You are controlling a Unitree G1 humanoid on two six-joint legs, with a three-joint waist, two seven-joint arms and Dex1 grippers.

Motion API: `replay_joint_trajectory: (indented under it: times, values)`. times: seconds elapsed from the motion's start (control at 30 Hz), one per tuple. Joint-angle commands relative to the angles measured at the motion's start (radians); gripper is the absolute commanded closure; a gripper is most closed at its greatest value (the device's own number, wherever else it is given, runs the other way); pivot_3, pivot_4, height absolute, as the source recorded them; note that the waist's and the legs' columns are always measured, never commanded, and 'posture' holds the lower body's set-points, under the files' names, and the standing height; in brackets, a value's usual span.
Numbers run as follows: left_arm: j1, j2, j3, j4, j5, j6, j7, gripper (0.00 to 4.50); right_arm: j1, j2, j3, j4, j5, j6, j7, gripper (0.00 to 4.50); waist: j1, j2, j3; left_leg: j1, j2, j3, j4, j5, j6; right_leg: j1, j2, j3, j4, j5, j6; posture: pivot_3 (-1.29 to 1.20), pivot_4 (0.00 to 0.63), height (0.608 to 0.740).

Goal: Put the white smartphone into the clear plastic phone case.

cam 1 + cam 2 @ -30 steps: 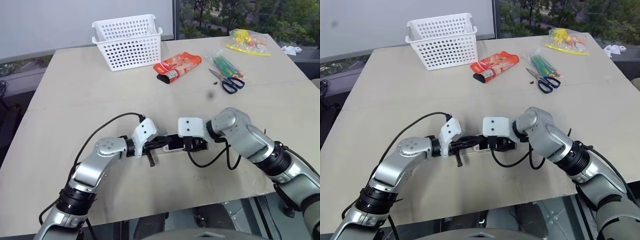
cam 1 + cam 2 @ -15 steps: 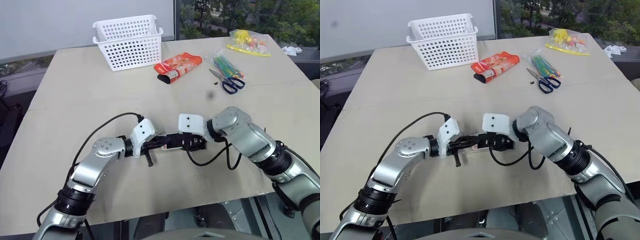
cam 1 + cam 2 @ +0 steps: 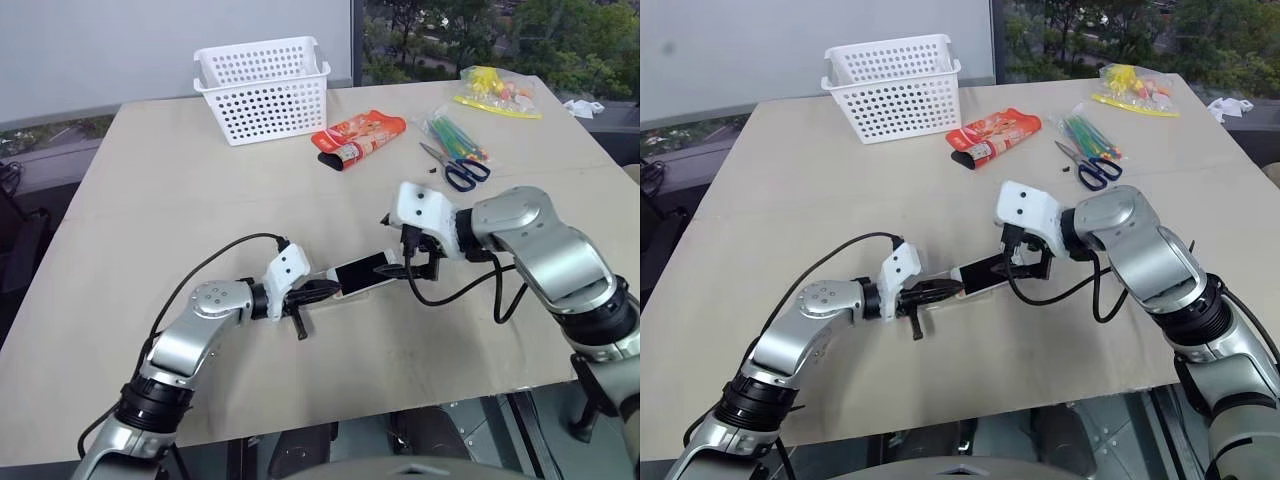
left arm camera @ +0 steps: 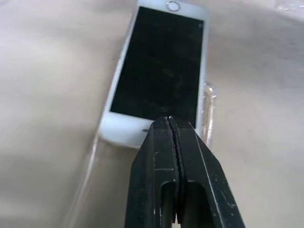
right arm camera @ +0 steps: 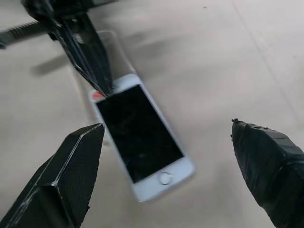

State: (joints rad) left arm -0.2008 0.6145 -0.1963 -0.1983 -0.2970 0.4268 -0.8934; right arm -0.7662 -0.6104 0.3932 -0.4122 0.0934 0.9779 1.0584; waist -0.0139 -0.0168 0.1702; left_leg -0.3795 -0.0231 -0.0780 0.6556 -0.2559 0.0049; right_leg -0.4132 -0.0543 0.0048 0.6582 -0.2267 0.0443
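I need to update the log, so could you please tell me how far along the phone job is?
Done: the phone lies screen up, partly in the case. In hand: the shut left gripper presses its near end; the right gripper hovers above, jaws open. Left: seating it fully.
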Motion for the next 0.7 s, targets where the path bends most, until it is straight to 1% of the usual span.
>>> replay_joint_trajectory:
  times: [0.03, 0.1, 0.17, 0.23, 0.43, 0.6, 0.7]
  values:
    - [0.029, -0.005, -0.033, 0.024, 0.031, 0.025, 0.009, 4.50, 0.035, -0.078, 0.000, 0.057, 0.009, -0.099, 0.039, 0.02, 0.004, 0.000, 0.000, 0.000, 0.000, 0.000, 0.000, 0.000, 0.000, 0.000, 0.000, -0.001, 0.000, 0.000, 0.000, 0.00, 0.150, 0.740]
    - [0.028, -0.009, -0.033, 0.023, 0.033, 0.026, 0.011, 4.50, 0.051, -0.115, 0.028, 0.081, 0.008, -0.160, 0.079, 0.02, 0.007, 0.000, 0.000, -0.001, -0.001, 0.000, 0.000, 0.000, 0.000, 0.001, -0.001, -0.001, -0.001, 0.000, 0.000, 0.00, 0.150, 0.740]
    - [0.032, -0.010, -0.032, 0.025, 0.037, 0.020, 0.012, 4.50, 0.050, -0.102, 0.061, 0.164, -0.014, -0.276, 0.085, 0.02, 0.001, 0.000, 0.000, -0.001, -0.001, 0.001, 0.000, 0.000, 0.000, 0.001, -0.001, 0.001, -0.002, 0.000, 0.000, 0.00, 0.150, 0.740]
    - [0.036, -0.010, -0.031, 0.026, 0.038, 0.018, 0.013, 4.50, 0.036, -0.075, 0.099, 0.267, -0.048, -0.422, 0.098, 0.02, -0.003, 0.000, 0.000, 0.000, -0.001, 0.002, 0.000, 0.000, 0.000, 0.000, -0.001, 0.002, -0.002, 0.000, 0.000, 0.00, 0.150, 0.740]
    - [0.039, -0.012, -0.022, 0.020, 0.037, 0.019, 0.022, 4.50, -0.030, 0.017, 0.136, 0.498, -0.104, -0.639, 0.111, 0.02, -0.003, 0.000, 0.000, 0.001, 0.001, 0.003, 0.000, 0.000, 0.000, 0.000, 0.001, 0.002, 0.000, 0.000, 0.000, 0.00, 0.150, 0.740]
    - [0.053, -0.013, -0.015, 0.000, 0.033, 0.027, 0.036, 4.50, -0.058, 0.067, 0.144, 0.623, -0.135, -0.739, 0.148, 0.02, 0.000, 0.000, 0.000, 0.000, 0.001, 0.002, 0.000, 0.000, 0.000, 0.001, 0.001, 0.002, -0.001, 0.000, 0.000, 0.00, 0.150, 0.740]
    - [0.061, -0.012, -0.011, -0.010, 0.030, 0.031, 0.043, 4.50, -0.056, 0.066, 0.158, 0.633, -0.139, -0.751, 0.216, 0.02, 0.000, 0.000, 0.000, 0.000, 0.001, 0.002, 0.000, 0.000, 0.000, 0.000, 0.000, 0.002, -0.001, 0.000, 0.000, 0.00, 0.150, 0.740]
